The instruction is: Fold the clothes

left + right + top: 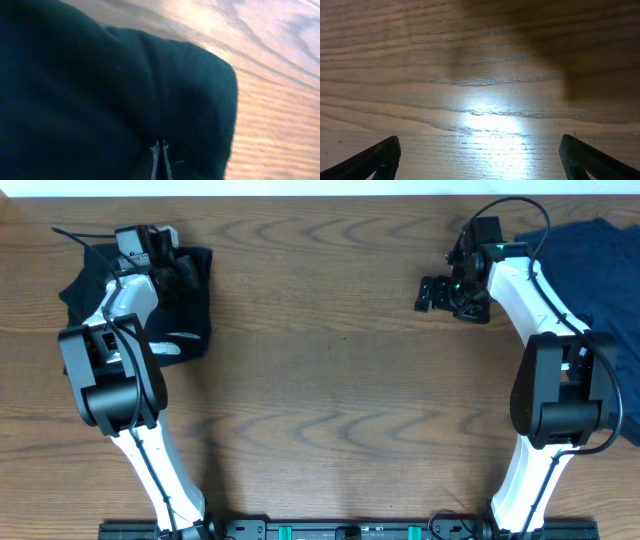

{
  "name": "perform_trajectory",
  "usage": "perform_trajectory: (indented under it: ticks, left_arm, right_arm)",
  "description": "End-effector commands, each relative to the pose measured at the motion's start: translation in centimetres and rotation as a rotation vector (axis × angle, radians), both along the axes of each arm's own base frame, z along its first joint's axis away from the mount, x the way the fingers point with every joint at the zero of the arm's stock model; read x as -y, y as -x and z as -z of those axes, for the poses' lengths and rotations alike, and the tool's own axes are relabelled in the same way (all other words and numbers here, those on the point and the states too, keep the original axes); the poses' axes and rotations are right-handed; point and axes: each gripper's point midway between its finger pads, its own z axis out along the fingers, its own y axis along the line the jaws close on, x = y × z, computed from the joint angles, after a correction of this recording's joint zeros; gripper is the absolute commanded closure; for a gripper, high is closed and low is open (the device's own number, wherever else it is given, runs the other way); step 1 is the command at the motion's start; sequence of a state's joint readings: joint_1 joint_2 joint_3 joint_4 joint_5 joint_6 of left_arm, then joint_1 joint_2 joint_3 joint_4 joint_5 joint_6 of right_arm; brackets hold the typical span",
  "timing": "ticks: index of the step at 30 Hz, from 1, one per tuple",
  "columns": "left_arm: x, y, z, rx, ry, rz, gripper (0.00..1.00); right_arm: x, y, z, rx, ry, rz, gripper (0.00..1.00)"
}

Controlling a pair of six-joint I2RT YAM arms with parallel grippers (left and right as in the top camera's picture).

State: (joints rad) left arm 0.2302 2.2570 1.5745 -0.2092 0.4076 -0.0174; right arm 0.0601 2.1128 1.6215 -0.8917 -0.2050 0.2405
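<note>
L arm bent fwd over black garment [195,310], L gripper [161,148] pressed together at its fabric. R arm well right of it, R gripper [479,150] spread above worktop [320,380].

A brown wooden table [330,370] with bold wavy grain fills the overhead view. Two things lie straight on it, well apart. Near the far left corner sits a black soft fabric garment [195,310], folded into a rough rectangle, with a pale streak showing on its near side. At the far right a navy blue fabric garment [610,270] spreads flatter and runs off the right edge of the picture. In the left wrist view the black garment [100,90] ends in a rounded folded edge resting on the table [280,110]. The right wrist view shows only the table [480,75], its grain lit by a bright patch of reflected light
</note>
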Motion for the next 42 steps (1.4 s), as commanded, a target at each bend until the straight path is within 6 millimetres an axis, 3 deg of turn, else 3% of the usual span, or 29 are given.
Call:
perform_trajectory:
  ticks: [1, 11, 18, 22, 25, 28, 37, 42]
  left_arm:
    - [1.9, 1.1, 0.7, -0.025, 0.081, 0.076, 0.94]
    - [2.1, 1.8, -2.8, -0.006, 0.061, 0.103, 0.94]
    - [1.2, 1.1, -9.0, 0.12, 0.006, 0.094, 0.94]
    - [-2.5, 1.7, -11.7, 0.128, -0.088, -0.062, 0.94]
    - [-6.2, 2.7, -12.8, 0.107, -0.14, -0.23, 0.94]
    - [-8.6, 3.0, -13.2, 0.123, -0.147, -0.283, 0.94]
    - [-16.8, 2.5, -15.9, 0.28, -0.181, -0.516, 0.94]
    - [-18.7, 1.8, -14.5, 0.306, -0.186, -0.546, 0.94]
  right_arm:
    - [-0.2, -0.6, -1.4, 0.041, 0.006, -0.014, 0.01]
    - [-0.2, -0.6, -1.4, 0.041, 0.006, -0.014, 0.01]
    - [-0.2, -0.6, -1.4, 0.041, 0.006, -0.014, 0.01]
    - [-0.2, -0.6, -1.4, 0.041, 0.006, -0.014, 0.01]
    - [-0.2, -0.6, -1.4, 0.041, 0.006, -0.014, 0.01]
    - [-0.2, -0.6, -1.4, 0.041, 0.006, -0.014, 0.01]
    - [-0.2, -0.6, -1.4, 0.041, 0.006, -0.014, 0.01]
    - [-0.2, -0.6, -1.4, 0.041, 0.006, -0.013, 0.01]
